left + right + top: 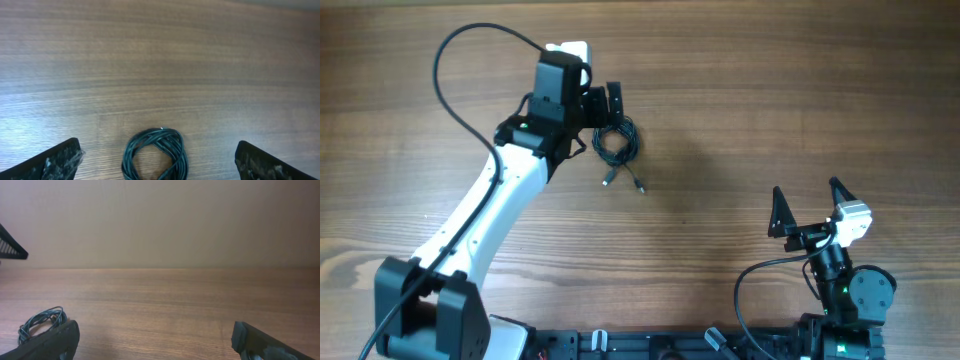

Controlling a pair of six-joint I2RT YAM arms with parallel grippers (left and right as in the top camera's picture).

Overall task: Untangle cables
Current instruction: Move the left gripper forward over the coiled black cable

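The cables [615, 143] are thin black cords wound in a small coil on the wooden table, with two loose plug ends [624, 182] trailing toward the front. My left gripper [603, 104] is open and hovers just behind the coil. In the left wrist view the coil [155, 155] lies between the two spread fingers [159, 162], untouched. My right gripper [810, 208] is open and empty at the front right, far from the cables. In the right wrist view the coil [41, 323] shows small at the far left, beyond my left fingertip.
A thick black wire [470, 60] loops from the left arm over the back left of the table. The arm bases stand along the front edge [650, 345]. A dark object [10, 247] shows at the left edge of the right wrist view.
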